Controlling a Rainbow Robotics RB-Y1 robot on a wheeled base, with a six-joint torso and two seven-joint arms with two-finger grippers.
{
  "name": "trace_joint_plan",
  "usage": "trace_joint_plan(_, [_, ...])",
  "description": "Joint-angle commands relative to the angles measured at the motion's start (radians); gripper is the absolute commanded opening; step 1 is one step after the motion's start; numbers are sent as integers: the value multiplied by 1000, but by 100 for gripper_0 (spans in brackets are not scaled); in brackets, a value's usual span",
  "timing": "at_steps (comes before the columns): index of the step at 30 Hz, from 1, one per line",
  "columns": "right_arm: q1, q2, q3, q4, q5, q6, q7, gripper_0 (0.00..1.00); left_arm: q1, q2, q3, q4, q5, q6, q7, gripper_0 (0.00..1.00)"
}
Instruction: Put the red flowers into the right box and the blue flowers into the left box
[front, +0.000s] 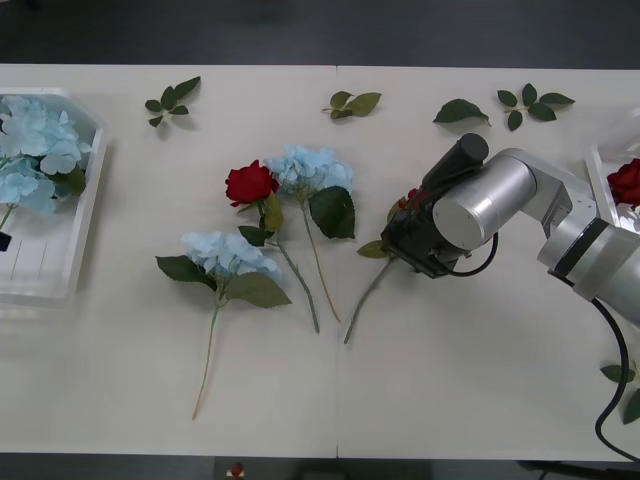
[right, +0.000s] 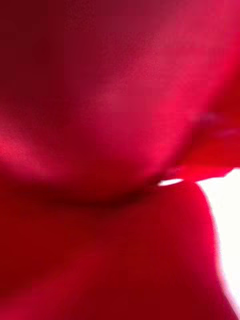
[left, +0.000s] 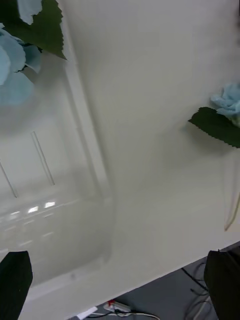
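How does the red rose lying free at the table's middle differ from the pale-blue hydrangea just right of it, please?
The red rose has a small, tight, deep-red bloom; the pale-blue hydrangea has a wider, fluffy cluster. The hydrangea's dark leaf is much larger than the rose's leaves. The rose lies left of the hydrangea. Both lie flat on the white table, stems pointing toward the robot, untouched by any fingers.

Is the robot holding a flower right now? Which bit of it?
It cannot be told for sure. The right gripper is down over a red rose's bloom, its stem trailing out on the table. The left gripper is open, holding nothing, by the left box.
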Motion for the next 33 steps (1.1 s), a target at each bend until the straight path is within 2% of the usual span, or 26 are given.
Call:
trace_joint_plan(1, [-40,19,-11,-12,-2,-10,66,24,11,26,-60,-185,58,5,199,100])
trace_joint_plan(7, [-40,19,-11,-12,-1,-13,71,14,82,-45,-112,-444,29,-7,461,100])
trace_joint_plan(15, [-40,19,-12,-12,11,-16,79,2,180,-146,-209,-703,-113,-10,615,100])
trace_joint_plan(24, [-46,-21,-16,-24,18,-43,109,1,191,-177,-409,-765,-253,-69,704,100])
trace_joint_plan(33, [-48,-184,-20,-145,-51,-11,238,1,172,-177,-626,-754,-448,-196,744,100])
